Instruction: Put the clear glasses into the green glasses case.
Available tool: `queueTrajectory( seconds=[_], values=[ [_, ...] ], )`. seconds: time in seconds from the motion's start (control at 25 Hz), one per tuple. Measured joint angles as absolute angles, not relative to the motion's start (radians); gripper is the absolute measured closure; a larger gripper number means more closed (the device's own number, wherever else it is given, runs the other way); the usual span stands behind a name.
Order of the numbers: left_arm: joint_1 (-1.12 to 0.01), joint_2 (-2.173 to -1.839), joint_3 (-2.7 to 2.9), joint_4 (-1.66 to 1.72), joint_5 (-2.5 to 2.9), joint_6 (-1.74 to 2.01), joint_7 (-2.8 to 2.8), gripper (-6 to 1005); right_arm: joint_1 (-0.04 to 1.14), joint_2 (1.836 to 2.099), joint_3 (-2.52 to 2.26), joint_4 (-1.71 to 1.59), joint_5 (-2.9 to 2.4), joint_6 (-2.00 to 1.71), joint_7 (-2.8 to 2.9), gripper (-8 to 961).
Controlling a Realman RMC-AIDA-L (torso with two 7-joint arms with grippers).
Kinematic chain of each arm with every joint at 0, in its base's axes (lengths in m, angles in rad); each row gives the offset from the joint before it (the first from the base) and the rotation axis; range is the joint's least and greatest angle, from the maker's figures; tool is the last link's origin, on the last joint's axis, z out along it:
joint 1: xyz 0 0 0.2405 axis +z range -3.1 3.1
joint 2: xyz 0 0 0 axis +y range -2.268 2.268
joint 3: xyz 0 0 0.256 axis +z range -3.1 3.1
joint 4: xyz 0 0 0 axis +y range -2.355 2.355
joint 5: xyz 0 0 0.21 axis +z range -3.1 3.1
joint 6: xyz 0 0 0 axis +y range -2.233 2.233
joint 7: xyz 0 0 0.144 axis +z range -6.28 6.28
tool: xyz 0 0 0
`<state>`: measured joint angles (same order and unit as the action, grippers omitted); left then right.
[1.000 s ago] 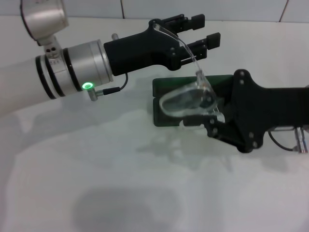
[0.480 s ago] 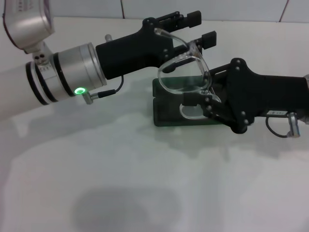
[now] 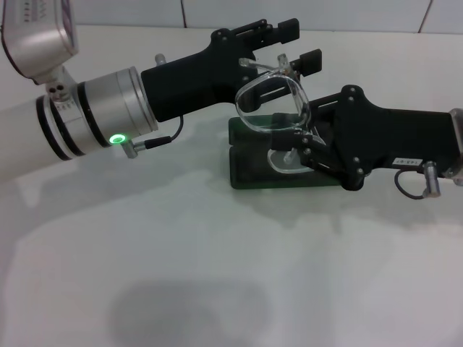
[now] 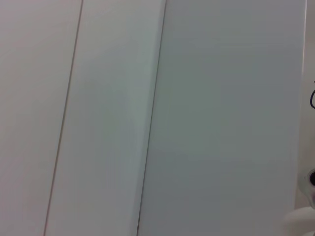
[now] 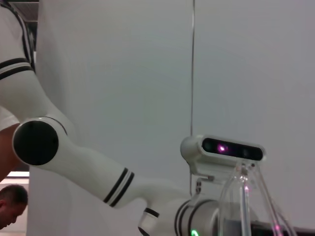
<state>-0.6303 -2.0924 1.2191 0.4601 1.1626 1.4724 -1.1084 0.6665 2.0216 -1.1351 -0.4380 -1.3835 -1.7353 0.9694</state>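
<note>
We see the green glasses case (image 3: 249,155) lying open on the white tabletop (image 3: 217,275), right of centre toward the far side, its lid flat behind its base. The clear glasses (image 3: 275,108) are held in the air well above the case, between the two grippers, and are not yet inside it. The right gripper (image 3: 291,150), reaching in from the right, has its jaws closed on the bridge of the frame. The left gripper (image 3: 293,45), reaching in from the left on the far side, has its jaws standing well apart beside a temple arm; we cannot tell whether they touch it. We judge the task partly complete: the case is open and the glasses are lifted over it. Lowering the glasses into the lined base and releasing them remain.
</note>
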Motion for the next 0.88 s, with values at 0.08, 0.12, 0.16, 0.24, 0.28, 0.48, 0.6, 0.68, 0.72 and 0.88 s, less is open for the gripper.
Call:
queueTrajectory(
  seconds=[0.08,0.12,0.16,0.24,0.28,0.48,0.6,0.68,0.72,0.88],
  values=[
    [-0.63,-2.092,1.219,0.46,1.162,1.472,-1.106,380,0.666,2.021,-1.135,-0.438,-1.384,-1.726,0.985,830],
    [-0.63,-2.092,1.219,0.46,1.162,1.473,-1.105,380,0.666,2.02,-1.134,-0.438,-1.385,-1.724,0.992,830],
    [-0.63,-2.092,1.219,0.46,1.161,1.473,-1.104,380,0.666,2.019,-1.133,-0.438,-1.386,-1.722,0.997,830],
    [-0.63,-2.092,1.219,0.46,1.161,1.473,-1.103,380,0.665,2.018,-1.131,-0.439,-1.387,-1.722,1.0,830],
    [-0.63,-2.092,1.219,0.46,1.161,1.472,-1.103,380,0.66,2.018,-1.13,-0.443,-1.388,-1.722,1.001,830],
    [-0.629,-2.092,1.218,0.456,1.151,1.469,-1.094,380,0.64,2.015,-1.129,-0.454,-1.386,-1.729,1.002,830],
    [-0.629,-2.092,1.218,0.45,1.141,1.466,-1.09,380,0.632,2.013,-1.128,-0.458,-1.385,-1.731,1.002,830],
    [-0.629,-2.092,1.218,0.449,1.14,1.465,-1.09,380,0.624,2.013,-1.127,-0.463,-1.384,-1.73,1.002,830],
    [-0.629,-2.091,1.218,0.449,1.14,1.465,-1.089,380,0.622,2.013,-1.127,-0.466,-1.384,-1.728,1.002,830],
    [-0.629,-2.091,1.218,0.448,1.14,1.465,-1.089,380,0.621,2.012,-1.127,-0.466,-1.384,-1.722,1.013,830]
  ],
)
